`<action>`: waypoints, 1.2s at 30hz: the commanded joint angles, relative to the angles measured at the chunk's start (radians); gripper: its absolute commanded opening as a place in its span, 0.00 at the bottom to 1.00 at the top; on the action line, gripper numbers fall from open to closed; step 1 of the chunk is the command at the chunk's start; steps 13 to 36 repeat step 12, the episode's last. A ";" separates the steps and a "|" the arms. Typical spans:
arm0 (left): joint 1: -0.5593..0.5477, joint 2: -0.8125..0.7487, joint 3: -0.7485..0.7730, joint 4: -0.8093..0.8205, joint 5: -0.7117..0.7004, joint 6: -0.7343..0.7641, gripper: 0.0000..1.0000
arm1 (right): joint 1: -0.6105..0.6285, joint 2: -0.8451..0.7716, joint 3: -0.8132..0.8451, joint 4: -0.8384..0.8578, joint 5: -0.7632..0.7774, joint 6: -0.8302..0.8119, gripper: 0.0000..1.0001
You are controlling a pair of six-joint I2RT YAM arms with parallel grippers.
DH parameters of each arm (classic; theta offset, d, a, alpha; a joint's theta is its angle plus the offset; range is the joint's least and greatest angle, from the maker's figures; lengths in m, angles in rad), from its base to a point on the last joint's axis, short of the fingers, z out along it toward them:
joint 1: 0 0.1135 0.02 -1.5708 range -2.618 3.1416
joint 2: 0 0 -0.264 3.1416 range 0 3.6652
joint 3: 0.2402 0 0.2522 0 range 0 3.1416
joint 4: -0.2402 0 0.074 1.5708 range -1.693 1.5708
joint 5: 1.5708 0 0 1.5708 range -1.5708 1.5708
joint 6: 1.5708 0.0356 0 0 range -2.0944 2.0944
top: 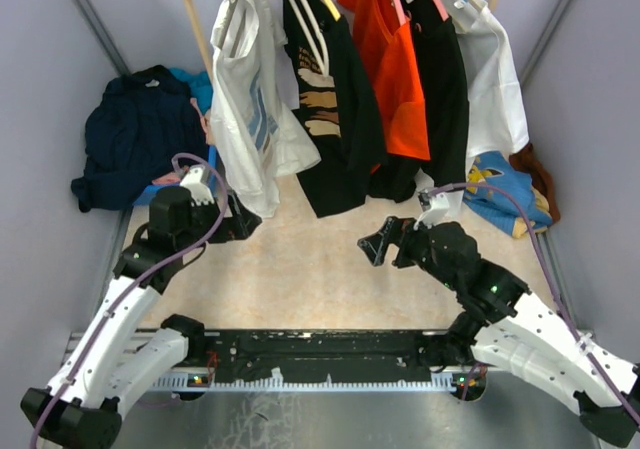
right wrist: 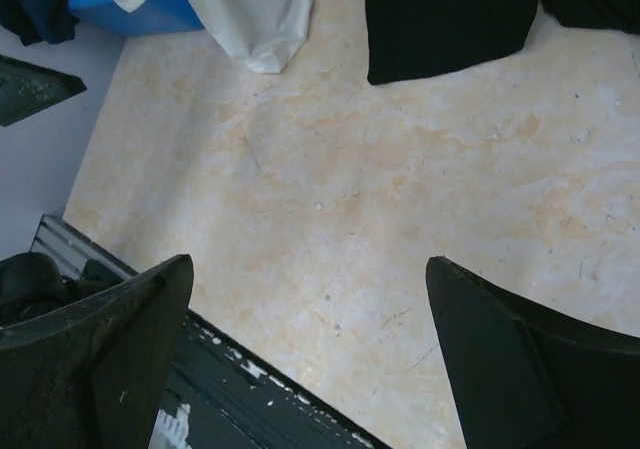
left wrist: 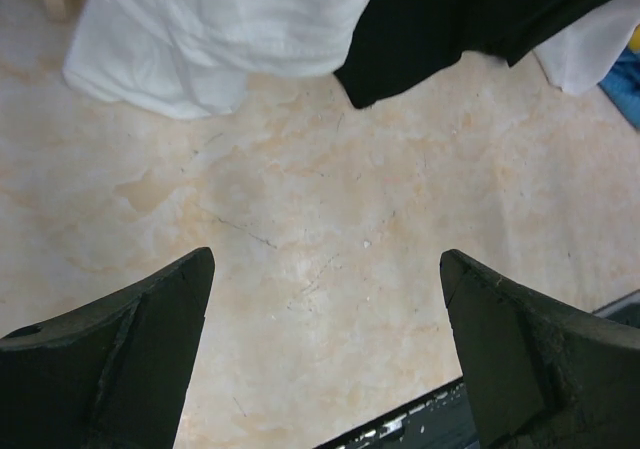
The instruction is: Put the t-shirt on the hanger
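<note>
The cream t-shirt with its blue-grey chest print hangs at the left end of the rack on the pale hanger, whose wire hook goes up out of the picture. Its lower hem reaches the beige table top and shows in the left wrist view and the right wrist view. My left gripper is open just in front of that hem, with only table between its fingers. My right gripper is open over the middle of the table, holding nothing.
On the rack to the right hang a black shirt with tan print, an orange shirt, another black one and a plain white garment. Navy clothes lie on a blue bin at back left. A blue-yellow cloth lies at back right.
</note>
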 commanded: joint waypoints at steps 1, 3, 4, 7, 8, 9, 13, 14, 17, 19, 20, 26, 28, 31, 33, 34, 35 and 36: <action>-0.007 -0.030 -0.024 0.014 0.084 -0.015 0.99 | 0.005 -0.001 -0.008 -0.010 0.055 0.017 0.99; -0.007 -0.039 -0.024 0.015 0.082 -0.015 0.99 | 0.005 0.002 -0.003 -0.013 0.059 0.021 0.99; -0.006 -0.042 -0.023 0.016 0.083 -0.015 0.99 | 0.005 0.001 -0.001 -0.014 0.060 0.021 0.99; -0.007 -0.044 -0.019 0.014 0.082 -0.015 0.99 | 0.005 0.000 0.000 -0.008 0.053 0.024 0.99; -0.006 -0.045 -0.020 0.014 0.082 -0.016 0.99 | 0.005 0.000 0.000 -0.006 0.053 0.024 0.99; -0.006 -0.044 -0.022 0.015 0.080 -0.017 0.99 | 0.005 0.000 0.000 -0.009 0.053 0.026 0.99; -0.007 -0.044 -0.028 0.014 0.083 -0.020 0.99 | 0.005 -0.014 -0.006 -0.014 0.058 0.029 0.99; -0.007 -0.044 -0.028 0.014 0.083 -0.020 0.99 | 0.005 -0.014 -0.006 -0.014 0.058 0.029 0.99; -0.007 -0.044 -0.028 0.014 0.083 -0.020 0.99 | 0.005 -0.014 -0.006 -0.014 0.058 0.029 0.99; -0.007 -0.044 -0.028 0.014 0.083 -0.020 0.99 | 0.005 -0.014 -0.006 -0.014 0.058 0.029 0.99; -0.007 -0.044 -0.028 0.014 0.083 -0.020 0.99 | 0.005 -0.014 -0.006 -0.014 0.058 0.029 0.99; -0.007 -0.044 -0.028 0.014 0.083 -0.020 0.99 | 0.005 -0.014 -0.006 -0.014 0.058 0.029 0.99; -0.007 -0.044 -0.028 0.014 0.083 -0.020 0.99 | 0.005 -0.014 -0.006 -0.014 0.058 0.029 0.99; -0.007 -0.044 -0.028 0.014 0.083 -0.020 0.99 | 0.005 -0.014 -0.006 -0.014 0.058 0.029 0.99; -0.007 -0.044 -0.028 0.014 0.083 -0.020 0.99 | 0.005 -0.014 -0.006 -0.014 0.058 0.029 0.99; -0.007 -0.044 -0.028 0.014 0.083 -0.020 0.99 | 0.005 -0.014 -0.006 -0.014 0.058 0.029 0.99; -0.007 -0.044 -0.028 0.014 0.083 -0.020 0.99 | 0.005 -0.014 -0.006 -0.014 0.058 0.029 0.99; -0.007 -0.044 -0.028 0.014 0.083 -0.020 0.99 | 0.005 -0.014 -0.006 -0.014 0.058 0.029 0.99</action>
